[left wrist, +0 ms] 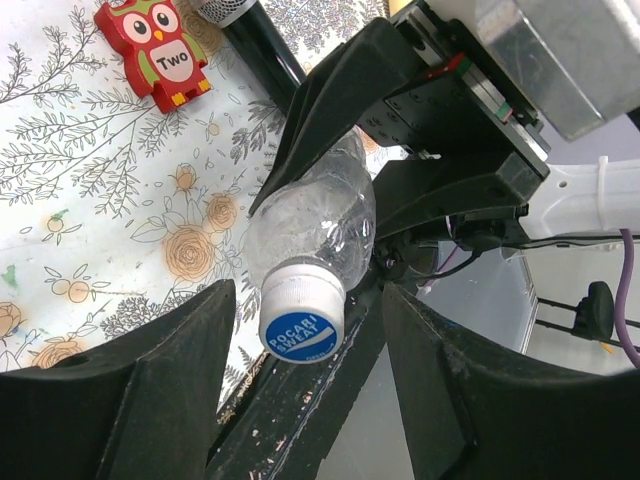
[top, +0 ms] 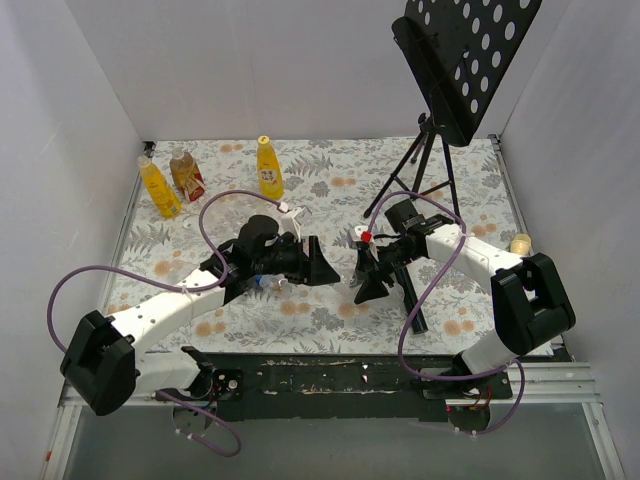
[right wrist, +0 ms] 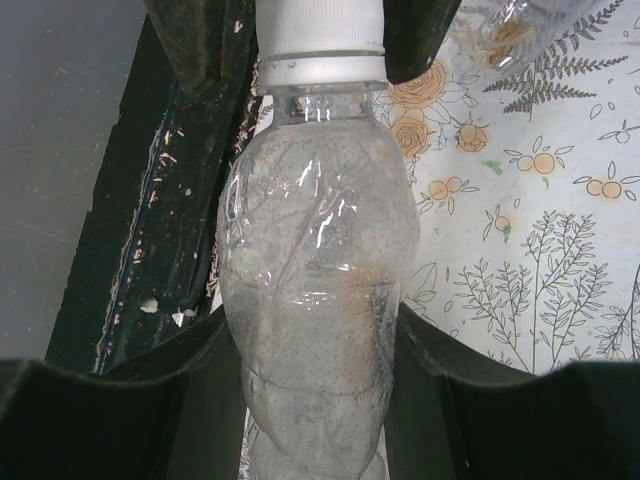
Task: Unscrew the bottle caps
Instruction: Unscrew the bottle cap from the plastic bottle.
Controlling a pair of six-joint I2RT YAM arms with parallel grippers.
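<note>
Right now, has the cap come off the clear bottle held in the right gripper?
No, the white cap sits on the neck of the clear bottle, which the right gripper clamps.

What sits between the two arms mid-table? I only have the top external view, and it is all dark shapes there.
Observer: A clear bottle, clamped round its body by the right fingers.
Reviewer: Is its cap on?
Observer: Yes, a white cap with a blue Pocari Sweat top sits on the neck.
Reviewer: Is anything gripping it?
Observer: The left fingers flank it on both sides; contact I cannot tell.
</note>
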